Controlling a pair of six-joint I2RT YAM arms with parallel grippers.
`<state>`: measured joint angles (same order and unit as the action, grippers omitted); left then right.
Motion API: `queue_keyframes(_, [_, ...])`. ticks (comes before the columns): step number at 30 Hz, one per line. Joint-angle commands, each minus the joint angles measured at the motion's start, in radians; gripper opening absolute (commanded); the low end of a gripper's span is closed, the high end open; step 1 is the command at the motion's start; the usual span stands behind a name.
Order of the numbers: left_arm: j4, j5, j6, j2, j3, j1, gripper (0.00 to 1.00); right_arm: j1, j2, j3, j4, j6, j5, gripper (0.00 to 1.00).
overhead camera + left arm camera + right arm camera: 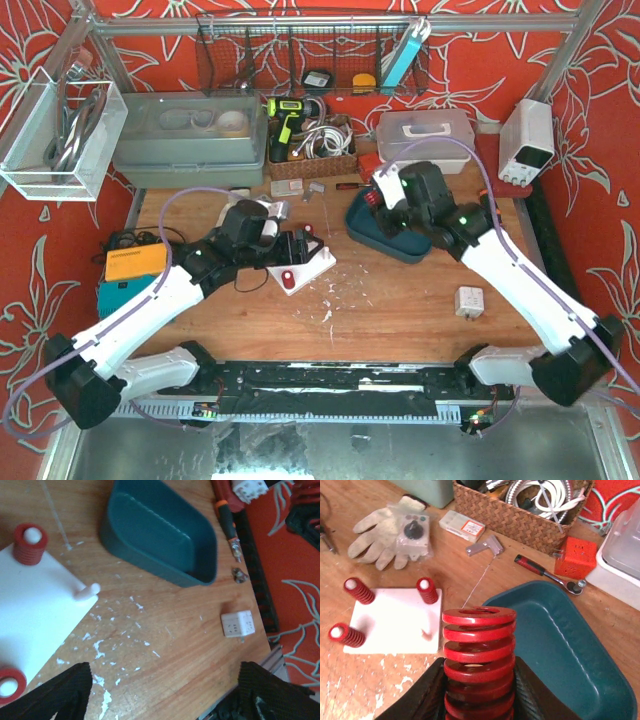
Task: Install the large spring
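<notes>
My right gripper (479, 670) is shut on the large red spring (479, 640) and holds it tilted above the far-left rim of the teal bin (560, 645). The white plate (390, 622) lies to the left. It carries three small red springs (427, 590) on pegs and one bare peg (425, 633). In the top view the right gripper (384, 203) is over the bin (385, 238), to the right of the plate (312, 265). My left gripper (167, 695) is open and empty. It hovers over the plate (40, 610), beside its bare peg (87, 591).
A white cube adapter (239, 624) lies on the table at the right. A ratchet (547, 572), an orange box (576, 556), a wicker basket (520, 520), a glove (380, 525) and a small metal bracket (485, 546) lie behind the plate and bin. White flakes speckle the wood.
</notes>
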<state>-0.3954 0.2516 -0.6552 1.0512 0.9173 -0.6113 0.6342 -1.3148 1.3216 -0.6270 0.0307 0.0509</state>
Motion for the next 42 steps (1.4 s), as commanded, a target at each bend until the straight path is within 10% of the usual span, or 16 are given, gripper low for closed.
queue_keyframes(1, [0.033, 0.092, -0.05, 0.037, 0.101, 0.003, 0.75, 0.041, 0.143, -0.164, 0.084, -0.034, 0.013, 0.0])
queue_keyframes(20, [0.135, 0.41, -0.128, 0.283, 0.287, -0.064, 0.73, 0.122, 0.382, -0.41, 0.266, -0.072, 0.2, 0.0])
queue_keyframes(42, [0.191, 0.505, -0.156, 0.398, 0.33, -0.076, 0.33, 0.163, 0.381, -0.424, 0.278, -0.073, 0.173, 0.0])
